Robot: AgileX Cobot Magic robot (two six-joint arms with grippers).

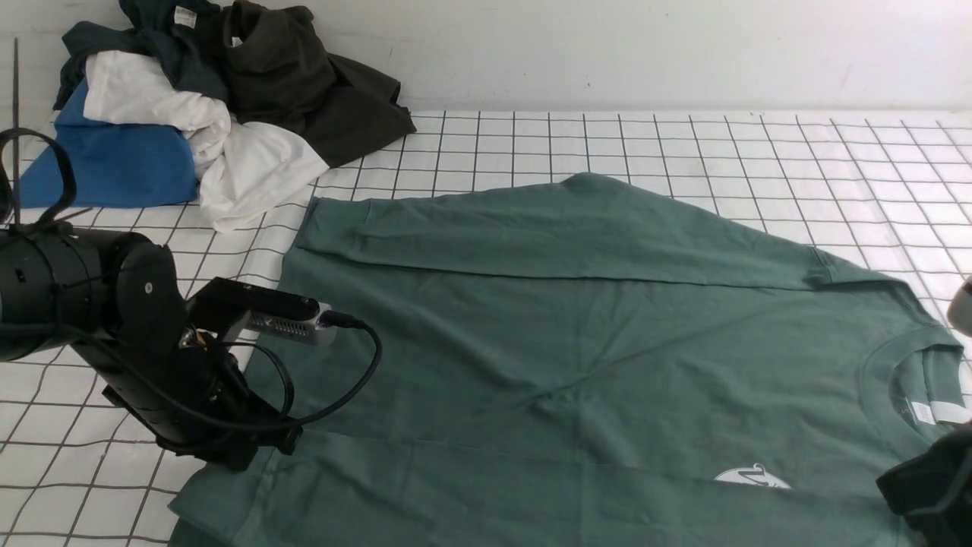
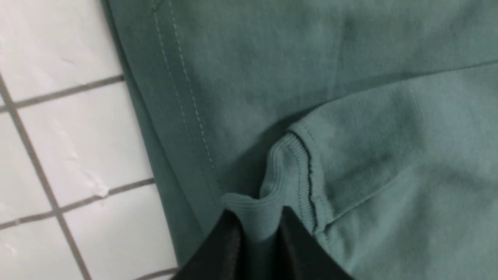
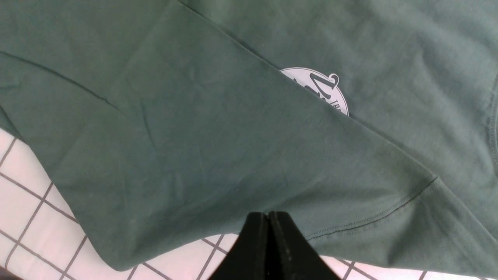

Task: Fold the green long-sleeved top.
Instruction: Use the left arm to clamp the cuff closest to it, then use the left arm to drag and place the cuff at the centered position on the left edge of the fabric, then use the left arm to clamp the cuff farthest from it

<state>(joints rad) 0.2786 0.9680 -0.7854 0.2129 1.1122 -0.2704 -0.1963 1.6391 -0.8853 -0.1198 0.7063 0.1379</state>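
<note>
The green long-sleeved top [image 1: 531, 327] lies spread on the gridded table, neck to the right and hem to the left. Both sleeves are folded in over the body. Its white logo [image 1: 752, 479] peeks out from under the near sleeve, and the white neck label [image 1: 938, 410] shows at the collar. My left gripper [image 1: 266, 448] is down at the near left, by the hem. In the left wrist view its jaws [image 2: 256, 212] are shut on the sleeve's ribbed cuff [image 2: 286, 171]. My right gripper [image 3: 268, 213] is shut and empty, its tips well above the top.
A heap of other clothes sits at the back left: a blue piece [image 1: 106, 163], a white one [image 1: 228, 159], a very dark olive one [image 1: 304, 83] and a dark teal one [image 1: 163, 38]. The white wall runs behind the table [image 1: 683, 144].
</note>
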